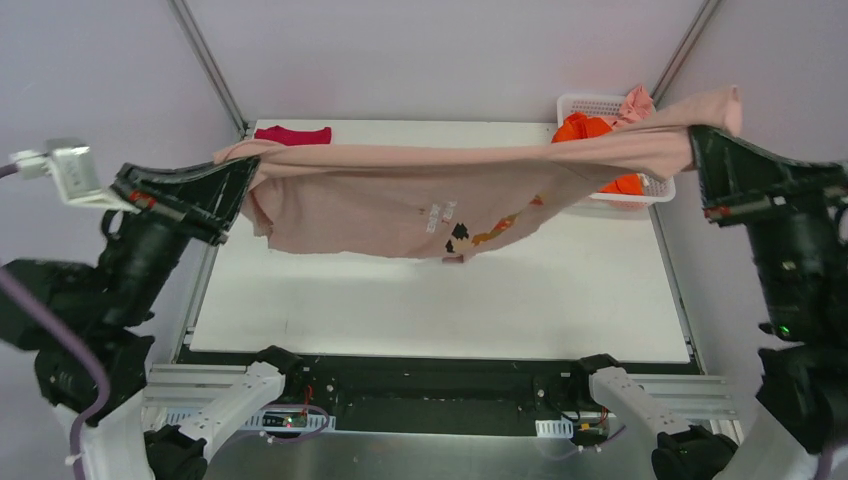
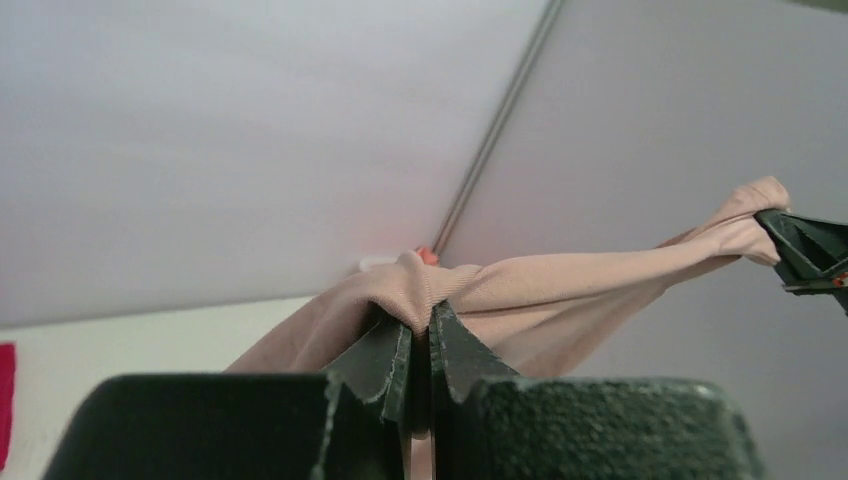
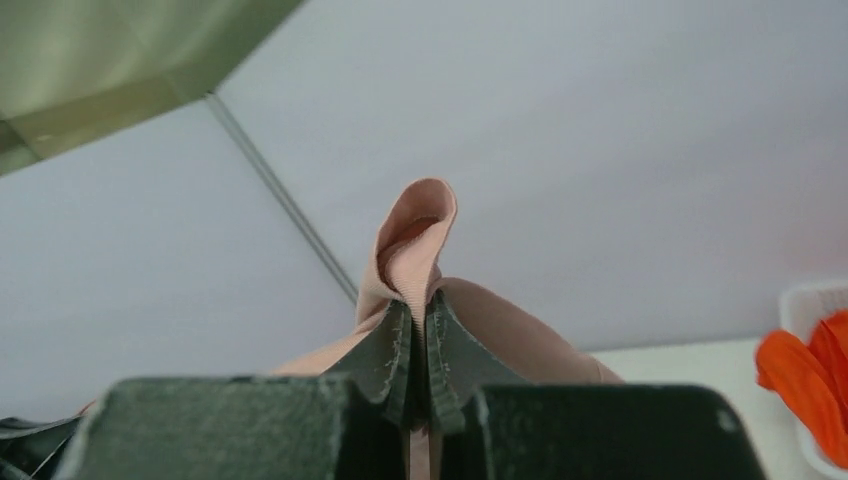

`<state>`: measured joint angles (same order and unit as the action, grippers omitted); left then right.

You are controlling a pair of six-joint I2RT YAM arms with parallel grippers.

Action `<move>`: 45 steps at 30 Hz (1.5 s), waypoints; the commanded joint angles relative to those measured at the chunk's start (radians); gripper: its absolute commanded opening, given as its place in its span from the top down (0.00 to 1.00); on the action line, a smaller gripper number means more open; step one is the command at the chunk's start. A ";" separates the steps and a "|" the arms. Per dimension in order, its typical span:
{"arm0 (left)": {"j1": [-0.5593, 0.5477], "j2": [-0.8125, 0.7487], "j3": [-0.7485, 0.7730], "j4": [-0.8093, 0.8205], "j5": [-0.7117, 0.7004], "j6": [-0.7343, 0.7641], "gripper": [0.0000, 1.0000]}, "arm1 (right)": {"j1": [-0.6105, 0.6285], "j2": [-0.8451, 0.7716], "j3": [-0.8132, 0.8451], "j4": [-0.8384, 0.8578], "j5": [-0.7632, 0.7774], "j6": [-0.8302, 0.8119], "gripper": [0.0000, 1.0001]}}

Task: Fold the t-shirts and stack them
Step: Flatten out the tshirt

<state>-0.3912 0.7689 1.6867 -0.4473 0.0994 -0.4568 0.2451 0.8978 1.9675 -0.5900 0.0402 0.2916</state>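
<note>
A large dusty-pink beige t-shirt (image 1: 400,205) hangs stretched in the air across the table, its printed front facing up. My left gripper (image 1: 250,165) is shut on its left end (image 2: 420,290), raised over the table's left edge. My right gripper (image 1: 695,140) is shut on the right end (image 3: 415,245), high at the far right. A crimson-magenta t-shirt (image 1: 293,134) lies flat at the table's far left. A bright orange t-shirt (image 1: 590,135) and a pale pink t-shirt (image 1: 636,103) lie bunched in the basket; the orange t-shirt (image 3: 810,375) also shows in the right wrist view.
A white lattice basket (image 1: 655,190) stands at the table's far right corner, partly behind the hanging cloth. The white table (image 1: 440,300) ends near the arm bases at the front. Grey walls close in the back and sides.
</note>
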 commanded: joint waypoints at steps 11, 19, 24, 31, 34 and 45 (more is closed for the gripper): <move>0.014 0.090 0.117 -0.043 0.033 0.021 1.00 | -0.012 0.114 0.170 0.065 0.128 -0.111 1.00; 0.029 0.394 -0.159 -0.043 -0.470 0.053 0.96 | -0.012 0.428 -0.122 0.322 0.292 -0.257 1.00; 0.203 0.843 -0.140 -0.051 -0.323 -0.020 0.34 | -0.012 0.828 -0.087 0.405 0.348 -0.317 1.00; 0.272 1.160 0.040 -0.134 -0.209 -0.013 0.01 | -0.002 1.354 0.432 0.046 0.359 -0.250 0.08; 0.273 1.130 0.010 -0.134 -0.231 -0.004 0.01 | 0.037 1.319 0.369 0.086 0.392 -0.298 0.01; 0.211 0.841 -0.254 -0.133 -0.243 -0.045 0.01 | 0.197 0.864 -0.174 0.043 0.509 -0.171 0.01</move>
<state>-0.1383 1.7340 1.5204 -0.5621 -0.1303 -0.4793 0.4221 1.9572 1.9369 -0.4763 0.4999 -0.0231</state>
